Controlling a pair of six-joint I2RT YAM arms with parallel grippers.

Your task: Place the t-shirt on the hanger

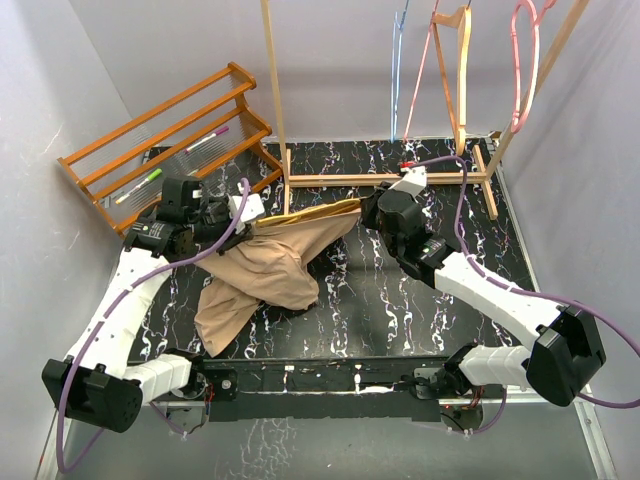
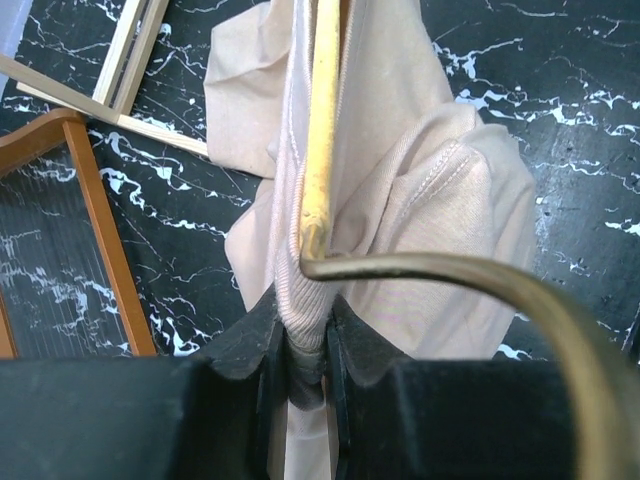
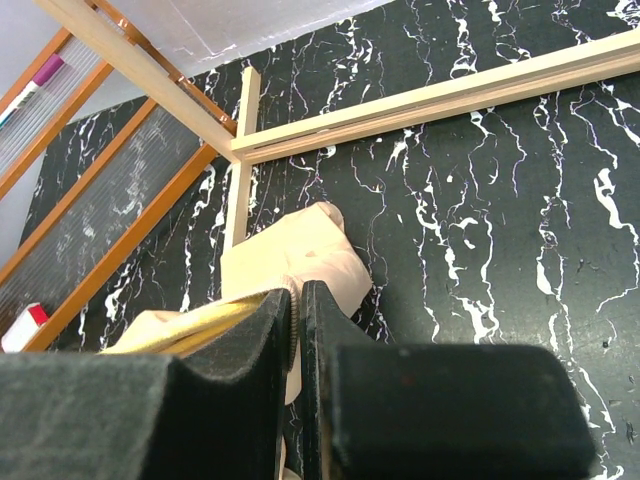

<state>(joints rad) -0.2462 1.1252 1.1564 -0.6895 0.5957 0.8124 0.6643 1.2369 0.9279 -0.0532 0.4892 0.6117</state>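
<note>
The tan t-shirt point(image 1: 268, 268) hangs bunched from my two grippers above the black marble table, left of centre. The mustard-yellow hanger point(image 1: 315, 214) runs through its top, between my two grippers. My left gripper point(image 1: 241, 214) is shut on the ribbed collar of the t-shirt point(image 2: 400, 200); its jaws point(image 2: 305, 335) pinch the rib just below the hanger point(image 2: 322, 120), whose hook curves off to the right. My right gripper point(image 1: 371, 210) is shut on a thin ribbed edge of the t-shirt point(image 3: 300, 255), and beside its jaws point(image 3: 297, 300) one arm of the hanger point(image 3: 200, 325) shows.
An orange-brown wooden rack point(image 1: 170, 135) holding markers stands at the back left. A light wooden clothes stand point(image 1: 390, 178) rises at the back, its base bars on the table close to my right gripper. Pink point(image 1: 525, 70), blue point(image 1: 400, 60) and wooden hangers point(image 1: 462, 60) hang from it.
</note>
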